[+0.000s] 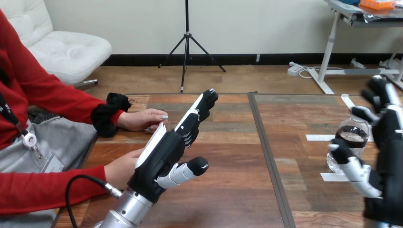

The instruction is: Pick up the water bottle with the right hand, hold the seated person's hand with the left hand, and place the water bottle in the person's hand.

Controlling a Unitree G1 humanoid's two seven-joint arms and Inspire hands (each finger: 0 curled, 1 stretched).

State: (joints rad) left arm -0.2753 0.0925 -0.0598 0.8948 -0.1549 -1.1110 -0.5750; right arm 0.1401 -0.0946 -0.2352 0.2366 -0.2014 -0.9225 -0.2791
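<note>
Just beside bottle (352, 134): R robot hand (388, 159)

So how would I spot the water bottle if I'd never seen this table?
Start at the wooden table and cross the dark seam to its right half. Among white tape strips there stands the water bottle, close by the right robot hand. It is the only clear, rounded thing there, with a dark band across it.

place: lab or office | evidence: tripod (186, 38), adjustable desk (344, 9), power strip (295, 69), wooden table (228, 156)
</note>
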